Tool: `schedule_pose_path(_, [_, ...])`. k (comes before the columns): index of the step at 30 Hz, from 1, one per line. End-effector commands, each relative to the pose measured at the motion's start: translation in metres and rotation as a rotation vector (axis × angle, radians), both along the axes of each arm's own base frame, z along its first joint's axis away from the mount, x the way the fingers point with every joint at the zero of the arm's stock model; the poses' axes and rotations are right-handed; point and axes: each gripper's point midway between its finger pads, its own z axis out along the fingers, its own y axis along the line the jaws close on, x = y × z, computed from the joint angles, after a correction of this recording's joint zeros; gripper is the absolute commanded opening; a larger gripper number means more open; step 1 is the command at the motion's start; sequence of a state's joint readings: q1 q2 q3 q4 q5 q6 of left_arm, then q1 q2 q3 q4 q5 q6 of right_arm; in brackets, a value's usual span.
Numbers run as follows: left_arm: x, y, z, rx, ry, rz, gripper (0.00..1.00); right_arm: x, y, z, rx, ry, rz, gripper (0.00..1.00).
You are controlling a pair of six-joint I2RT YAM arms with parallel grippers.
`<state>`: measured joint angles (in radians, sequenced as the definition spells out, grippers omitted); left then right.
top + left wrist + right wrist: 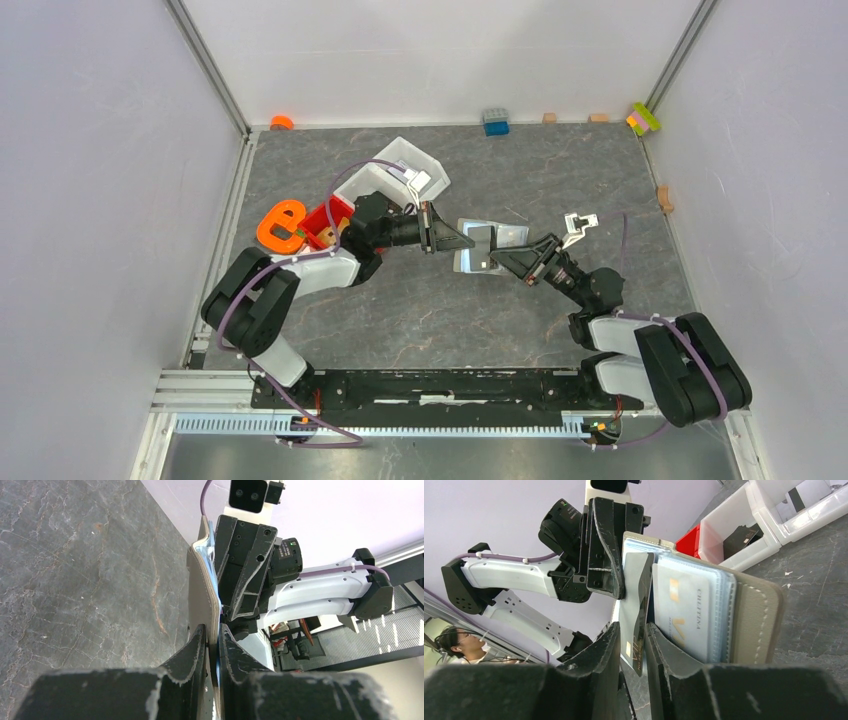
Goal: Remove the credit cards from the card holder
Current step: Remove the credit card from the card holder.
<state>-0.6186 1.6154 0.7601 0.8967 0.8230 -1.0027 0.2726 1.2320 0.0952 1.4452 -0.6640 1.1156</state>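
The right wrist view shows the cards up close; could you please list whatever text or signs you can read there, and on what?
"CHLETINA", or close to it: small dark capitals running sideways on the whitish card in the card holder.
Gold "V"-like mark: same card, lower down.
Grey card between the right gripper's fingers: print too blurred to read.

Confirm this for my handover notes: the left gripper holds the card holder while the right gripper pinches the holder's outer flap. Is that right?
Not quite. The right wrist view shows the right gripper closing on a credit card that stands out of the card holder, not the holder's outer flap. The left gripper does hold the card holder.
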Motion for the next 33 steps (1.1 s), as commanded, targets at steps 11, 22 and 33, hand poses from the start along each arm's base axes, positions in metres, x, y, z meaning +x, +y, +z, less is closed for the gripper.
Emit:
schedule_pose_path(11, [-0.002, -0.001, 0.019, -0.036, -0.041, -0.011, 0.02, -0.023, 0.001, 0.037, 0.105, -0.14, 0.07, 0.0])
schedule_pose_path(22, [0.009, 0.017, 0.023, -0.064, -0.042, 0.072, 0.05, -0.011, -0.016, 0.024, 0.088, -0.096, -0.039, 0.0])
schedule_pose_path(33, [0.029, 0.039, 0.01, 0.009, -0.033, 0.229, 0.02, -0.004, -0.022, 0.015, 0.039, -0.092, -0.095, 0.0])
